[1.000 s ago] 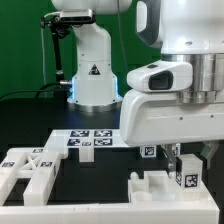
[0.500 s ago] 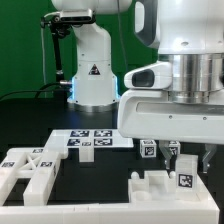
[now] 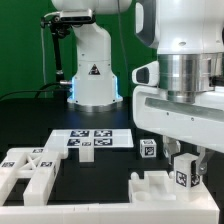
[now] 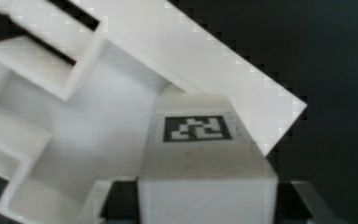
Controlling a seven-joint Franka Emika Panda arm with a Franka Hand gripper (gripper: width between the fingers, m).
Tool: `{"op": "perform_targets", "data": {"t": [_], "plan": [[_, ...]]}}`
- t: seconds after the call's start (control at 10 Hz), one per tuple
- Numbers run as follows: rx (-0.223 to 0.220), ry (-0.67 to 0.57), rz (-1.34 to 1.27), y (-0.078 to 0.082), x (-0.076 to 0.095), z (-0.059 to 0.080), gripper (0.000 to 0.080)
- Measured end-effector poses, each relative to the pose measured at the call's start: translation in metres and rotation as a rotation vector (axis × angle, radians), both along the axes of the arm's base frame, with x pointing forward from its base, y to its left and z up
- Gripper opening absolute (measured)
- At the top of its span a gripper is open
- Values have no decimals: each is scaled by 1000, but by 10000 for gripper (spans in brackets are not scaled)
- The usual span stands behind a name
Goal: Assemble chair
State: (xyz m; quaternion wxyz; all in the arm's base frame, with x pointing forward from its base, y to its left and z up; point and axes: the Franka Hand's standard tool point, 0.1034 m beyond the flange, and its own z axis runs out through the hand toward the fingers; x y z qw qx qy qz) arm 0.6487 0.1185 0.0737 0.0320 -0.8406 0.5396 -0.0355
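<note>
The tool (image 3: 184,165) appears clamped on a white cube-ended plastic post (image 3: 184,180) whose black-and-white tag (image 4: 201,128) faces the wrist camera; the post fills the gap between the jaws. Over the last second the tool's body has swung round toward the exterior view's right while the post has stayed almost in place. There is a small tagged white cube (image 3: 148,148) just beside the tool, on the black surface (image 3: 95,185). Directly beneath the tool sits a white slotted plastic block (image 3: 150,186). The turn suggests the post is being twisted into that block.
</note>
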Motion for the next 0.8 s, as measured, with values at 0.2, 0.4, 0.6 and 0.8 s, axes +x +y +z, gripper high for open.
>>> {"op": "perform_targets", "data": {"t": [0.2, 0.4, 0.6, 0.8], "plan": [[8, 6, -102, 0, 0, 0, 287], [9, 6, -94, 0, 0, 0, 297], [2, 5, -13, 1, -1, 0, 606], [-20, 4, 223, 1, -1, -2, 642]]}}
